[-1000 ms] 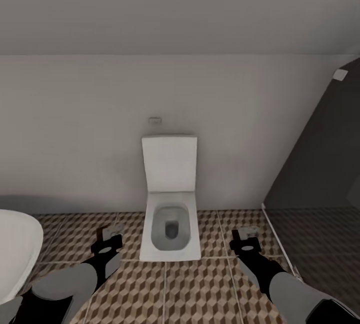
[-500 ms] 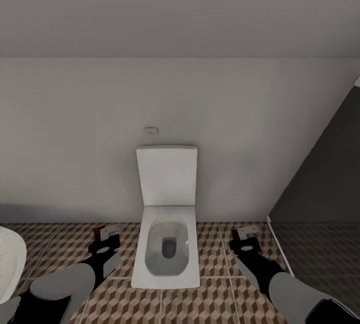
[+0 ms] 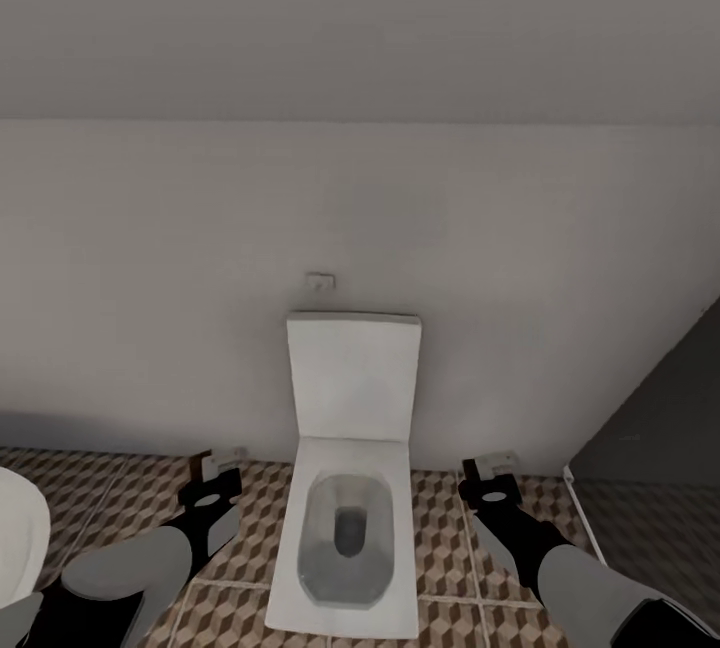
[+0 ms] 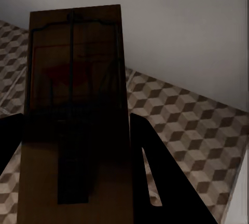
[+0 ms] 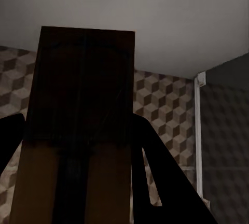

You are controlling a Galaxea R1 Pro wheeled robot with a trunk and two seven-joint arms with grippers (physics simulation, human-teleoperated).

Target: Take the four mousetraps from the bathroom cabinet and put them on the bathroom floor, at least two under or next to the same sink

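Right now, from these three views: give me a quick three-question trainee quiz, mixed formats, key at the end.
1. True or false: the left gripper holds a mousetrap.
2. Multiple choice: what stands against the wall between the two arms in the head view? A) a bathtub B) a toilet with its lid up C) a wooden cabinet
3. Fill in: the right gripper carries a mousetrap above the patterned ____.

Key: 1 true; 2 B; 3 floor.
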